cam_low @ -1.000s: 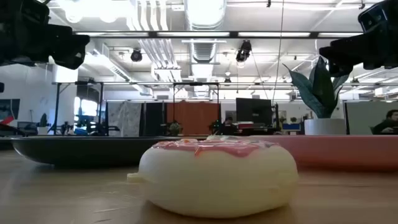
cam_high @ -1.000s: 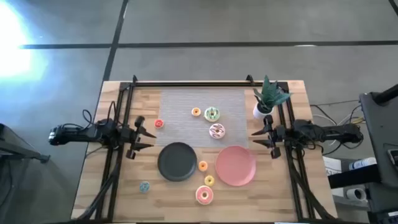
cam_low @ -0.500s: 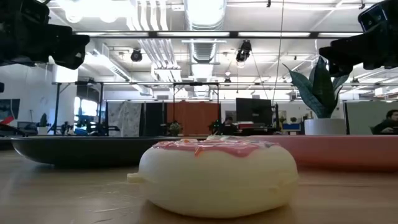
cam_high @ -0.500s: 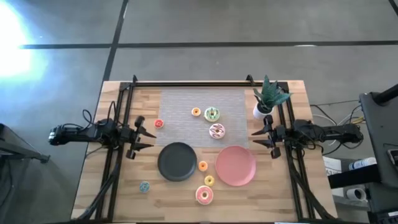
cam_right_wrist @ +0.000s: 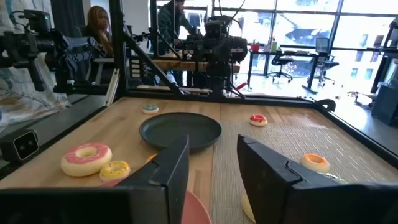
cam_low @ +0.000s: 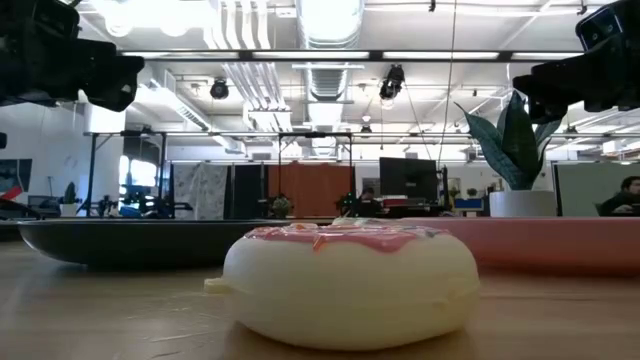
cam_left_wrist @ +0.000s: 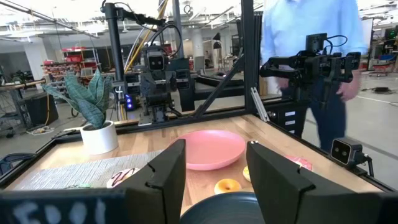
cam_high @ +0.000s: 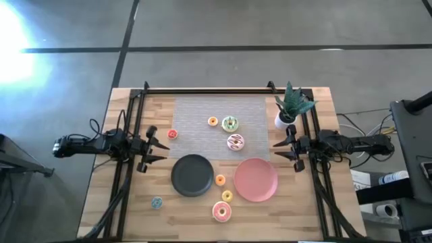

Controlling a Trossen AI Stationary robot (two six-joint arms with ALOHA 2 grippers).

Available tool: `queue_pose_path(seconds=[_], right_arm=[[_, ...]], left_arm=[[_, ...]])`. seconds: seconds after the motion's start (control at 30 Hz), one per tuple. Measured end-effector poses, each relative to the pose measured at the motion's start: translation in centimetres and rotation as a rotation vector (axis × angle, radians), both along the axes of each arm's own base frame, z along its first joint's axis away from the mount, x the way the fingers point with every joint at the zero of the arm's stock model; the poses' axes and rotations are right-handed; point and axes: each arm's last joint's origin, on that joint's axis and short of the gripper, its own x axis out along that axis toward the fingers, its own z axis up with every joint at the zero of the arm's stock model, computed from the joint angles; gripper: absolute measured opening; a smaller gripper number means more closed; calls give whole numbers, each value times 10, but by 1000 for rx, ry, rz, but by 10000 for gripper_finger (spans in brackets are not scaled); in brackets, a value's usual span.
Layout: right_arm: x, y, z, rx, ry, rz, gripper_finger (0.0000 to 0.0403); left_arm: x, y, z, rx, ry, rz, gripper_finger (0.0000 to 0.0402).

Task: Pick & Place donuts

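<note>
Several toy donuts lie flat on the table. Green [cam_high: 230, 123], white-pink [cam_high: 235, 142] and one small orange [cam_high: 212, 121] sit on the grey mat, with red [cam_high: 172, 134] at its left edge. Another orange [cam_high: 220, 179], yellow [cam_high: 227, 196] and pink-frosted [cam_high: 221, 211] lie near the plates, and teal [cam_high: 156, 202] is near the front left. My left gripper [cam_high: 155, 146] hovers open at the table's left, above the wood. My right gripper [cam_high: 282, 150] hovers open at the right. Neither touches anything. In the low view the pink-frosted donut [cam_low: 350, 285] fills the foreground.
A black plate [cam_high: 192, 175] and a pink plate [cam_high: 256, 179] sit side by side near the table's middle. A potted plant [cam_high: 290, 108] stands at the far right corner of the mat. Black frame rails run along both sides. A person [cam_left_wrist: 311, 37] stands beyond the table.
</note>
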Motion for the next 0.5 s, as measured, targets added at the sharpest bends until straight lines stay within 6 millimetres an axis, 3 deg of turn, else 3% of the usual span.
queue_pose_path(seconds=[0.4,0.5], right_arm=[[0,0,0,0,0,0,122],[0,-1,0,-114,-12,-20,121]], left_arm=[[0,0,0,0,0,0,144],[0,0,0,0,-1,0,144]])
